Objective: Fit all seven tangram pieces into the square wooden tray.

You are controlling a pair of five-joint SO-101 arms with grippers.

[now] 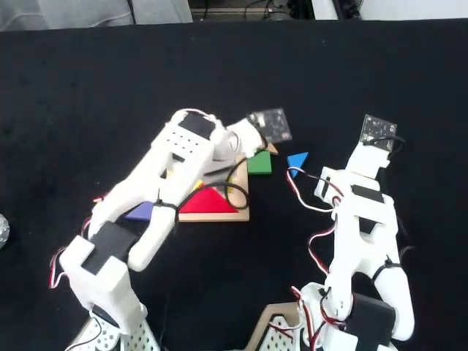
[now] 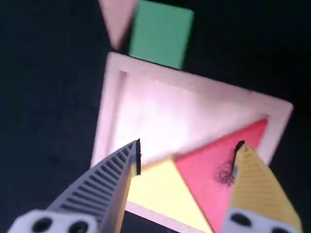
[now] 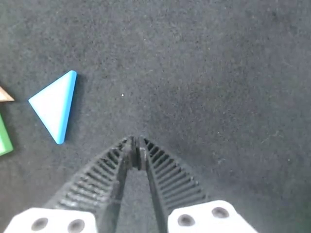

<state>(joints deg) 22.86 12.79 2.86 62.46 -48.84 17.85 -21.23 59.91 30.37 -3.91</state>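
Wooden and square, the pale tray (image 2: 194,85) lies under the left arm. Two pieces sit flat inside it: a large red triangle (image 2: 214,160) and a yellow triangle (image 2: 155,191), edge to edge along one side. The rest of the tray floor is bare. The left gripper (image 2: 188,153) hangs over those two pieces with its jaws spread wide and nothing between them, so the step in hand looks like the gap between one placement and the next pick.

Just outside the tray's right rim lies a green square block (image 2: 160,34), with a pale tan triangle (image 2: 116,19) beside it. A small blue triangle (image 3: 53,104) rests a little apart from these on the black tabletop (image 3: 218,58). In the high view a purple piece (image 1: 139,212) peeks out from under the left arm, beside the tray.

The right gripper (image 3: 133,148) is pressed together, empty, low over the cloth near the blue triangle. To take that piece it would have to open first and straddle two edges. For the left arm, the green square seems the nearest candidate. The piece is thin and flat, so the jaws would need to come down squarely on opposite sides.
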